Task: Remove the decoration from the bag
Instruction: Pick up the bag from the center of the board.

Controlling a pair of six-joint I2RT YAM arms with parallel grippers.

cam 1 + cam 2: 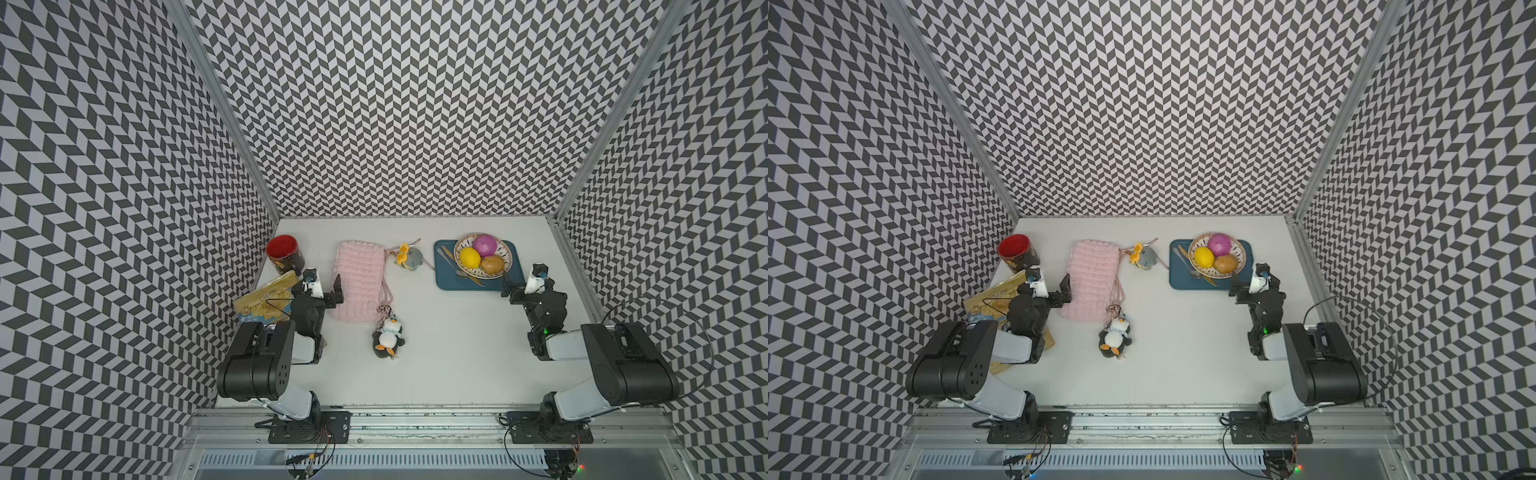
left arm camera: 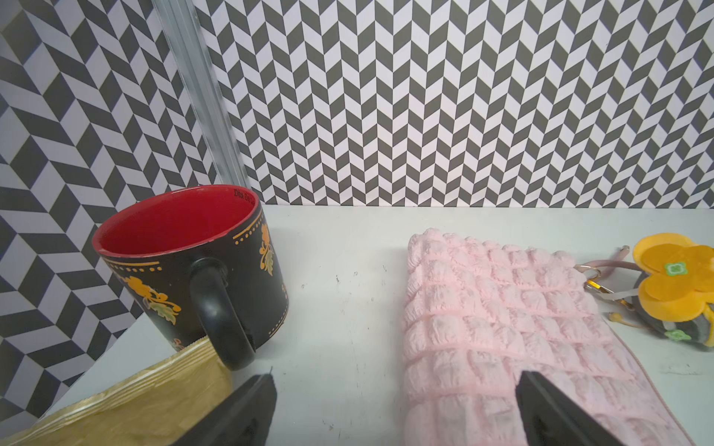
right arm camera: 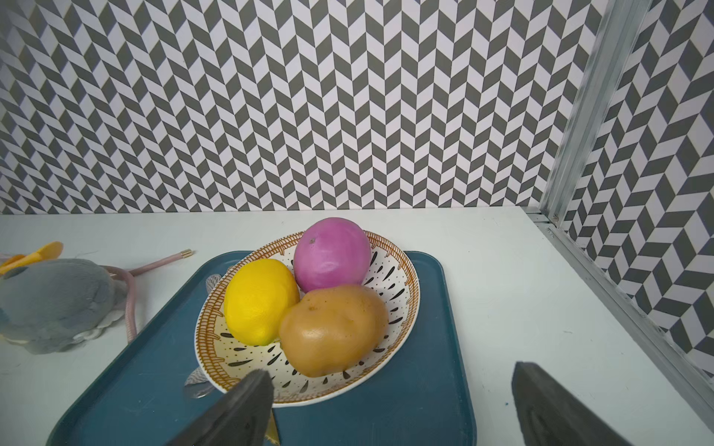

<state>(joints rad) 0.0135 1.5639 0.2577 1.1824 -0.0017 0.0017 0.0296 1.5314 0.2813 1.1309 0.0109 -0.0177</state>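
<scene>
Left wrist view, Ben: the left hand (image 2: pixel 396 376) is spread wide and empty. One finger is over the bare tabletop (image 2: pixel 340 309) near the mug (image 2: pixel 185 270), the other over the near part of the bag (image 2: pixel 502 309).

Agreed, Ana. In both top views the bag lies flat, left of centre, between the mug and the blue tray (image 1: pixel 442 278). Its straps (image 1: pixel 387 291) run along its right edge to a penguin plush (image 1: pixel 388 338), which looks clipped to them. A grey plush with a yellow flower (image 1: pixel 409 257) sits by the bag's far corner.

And the right hand (image 3: pixel 390 368)?

Just as wide and holding nothing. It hangs over the near edge of the tray in front of the fruit bowl (image 3: pixel 402 278), well apart from the bag.

So this is the approach step, I'd say, with no charm touched yet.

Yes. I can't tell which charm counts as the decoration, since both seem tied to the straps. The next move probably needs one hand pinning the bag. The other would close on the plush near its clip and work it loose rather than tug, or the whole bag drags.
</scene>
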